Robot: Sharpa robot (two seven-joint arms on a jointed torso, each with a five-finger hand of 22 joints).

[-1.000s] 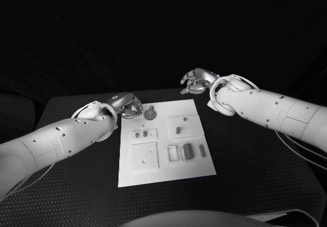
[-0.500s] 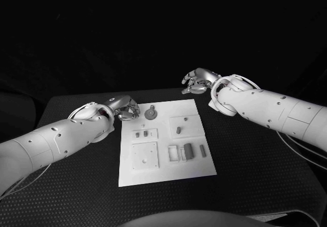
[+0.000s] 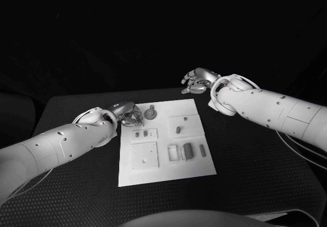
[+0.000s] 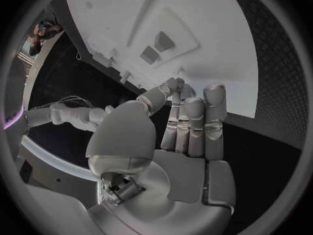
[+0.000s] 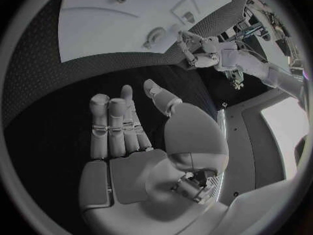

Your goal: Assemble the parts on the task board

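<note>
Black table (image 3: 272, 179), white board (image 3: 163, 172); left hand (image 3: 128, 115) empty, fingers together, nearing far-left part (image 3: 150, 113); right hand (image 3: 197, 81) part open, idle.

One task board (image 3: 166, 176); two white arms, two robot hands; several small grey parts, too small to count

Left hand (image 3: 128, 115) at task board's (image 3: 166, 165) far-left corner; right hand (image 3: 196, 81) beyond it.

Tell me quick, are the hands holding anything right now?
Left hand: nearly closed, fingers bent toward the thumb, holding nothing.
Right hand: part open, fingers bent, holding nothing.
</note>
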